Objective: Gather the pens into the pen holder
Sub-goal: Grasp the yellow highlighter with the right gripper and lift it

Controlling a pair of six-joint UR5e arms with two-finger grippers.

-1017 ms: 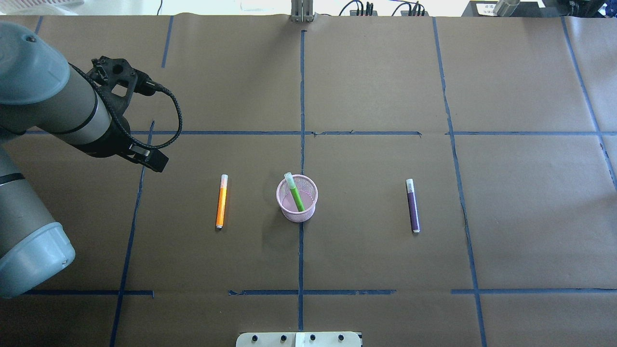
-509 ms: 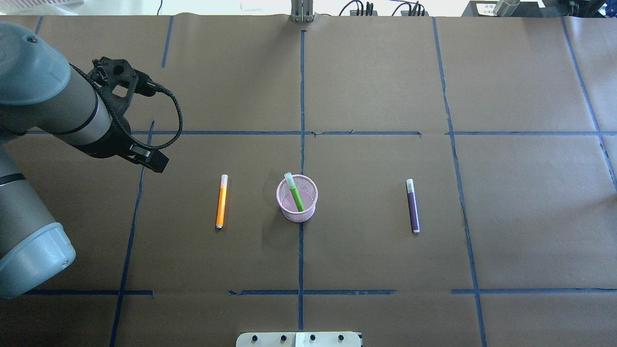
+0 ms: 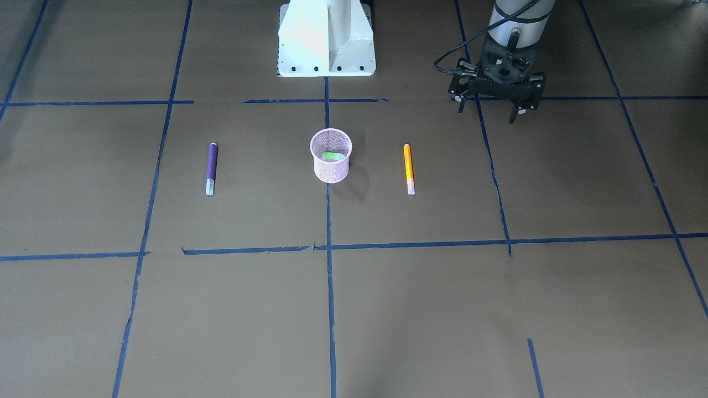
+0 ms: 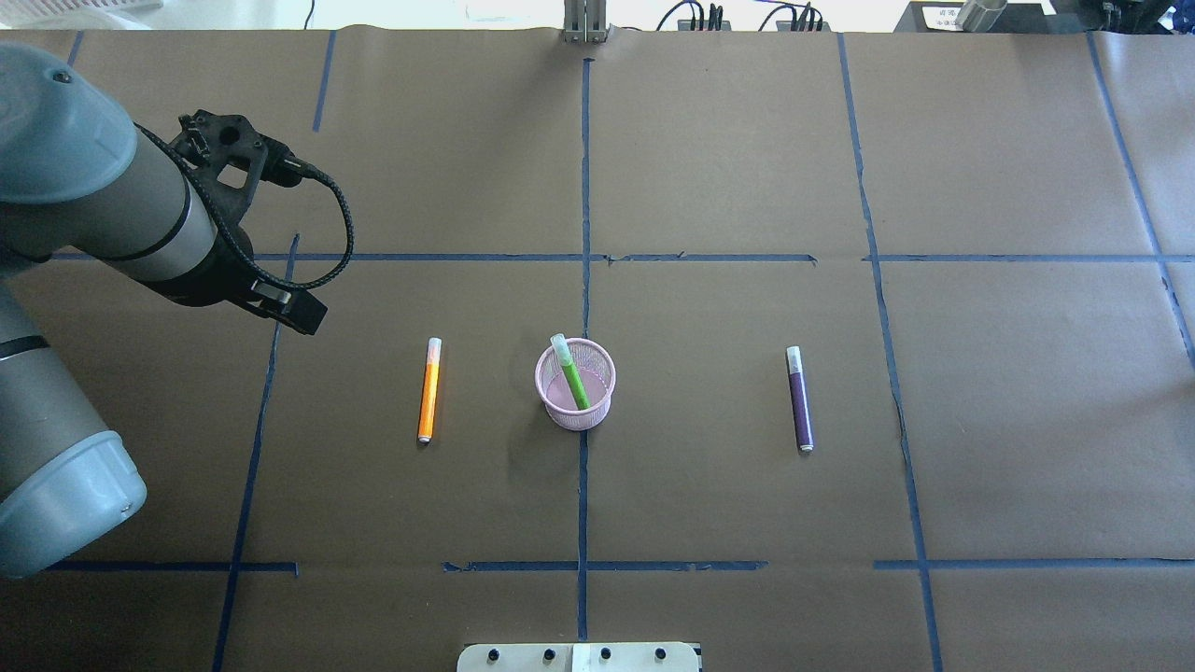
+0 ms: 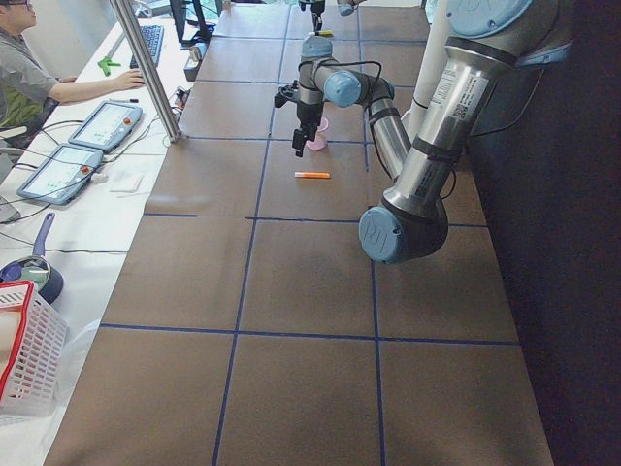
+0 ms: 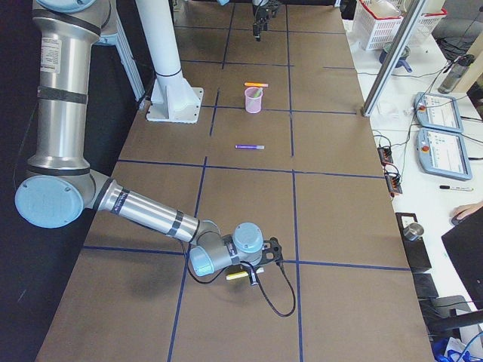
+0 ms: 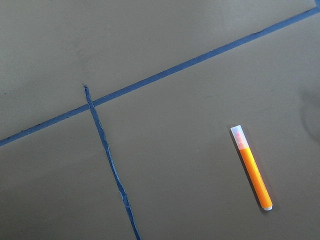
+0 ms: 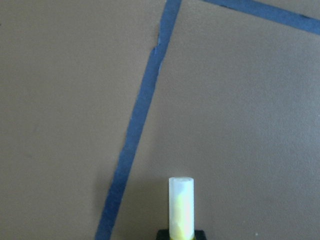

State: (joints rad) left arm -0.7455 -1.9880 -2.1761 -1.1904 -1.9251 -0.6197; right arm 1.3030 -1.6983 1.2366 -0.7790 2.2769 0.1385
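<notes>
Overhead exterior view: I see the pink pen holder [image 4: 576,417] at the centre of the table [image 4: 747,168], the green pen [image 4: 571,378] leaning inside it. The orange pen [image 4: 428,392] lies flat on the holder's left, the purple pen [image 4: 800,401] on its right. My left gripper [image 3: 488,111] hovers near the orange pen, fingers spread and empty. My right gripper [image 6: 247,277], well apart, clasps a yellow pen [image 8: 181,207]

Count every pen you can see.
4: orange pen and purple pen lying either side of the pen holder, green pen inside it, yellow pen in the right gripper. No others visible.
</notes>
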